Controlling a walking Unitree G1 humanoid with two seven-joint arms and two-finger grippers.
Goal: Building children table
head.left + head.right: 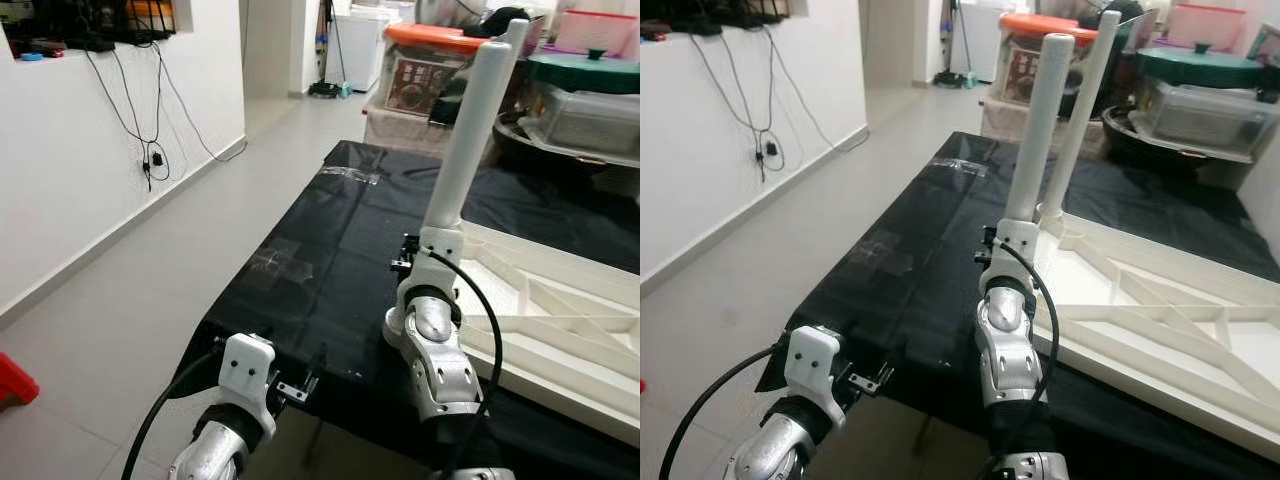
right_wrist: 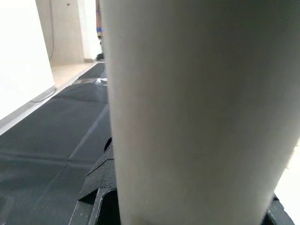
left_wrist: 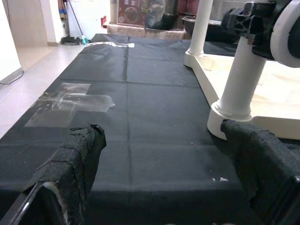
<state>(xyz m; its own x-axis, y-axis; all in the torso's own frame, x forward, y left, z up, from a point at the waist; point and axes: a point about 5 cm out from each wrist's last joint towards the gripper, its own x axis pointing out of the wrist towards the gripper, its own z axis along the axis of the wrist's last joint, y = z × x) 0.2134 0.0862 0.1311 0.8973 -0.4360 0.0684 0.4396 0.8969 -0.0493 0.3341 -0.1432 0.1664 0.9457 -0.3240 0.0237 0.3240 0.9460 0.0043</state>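
Table leg upright at tabletop corner, clenched by right gripper; left gripper released over cloth edge

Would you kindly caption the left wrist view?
Open left gripper hovers over black cloth near white leg.

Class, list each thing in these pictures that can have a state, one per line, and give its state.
Near leg: upright in its corner socket, gripped by the right gripper.
Far leg: upright, standing in the tabletop.
Tabletop: upside down on the black cloth.
Left gripper: open, holding nothing.
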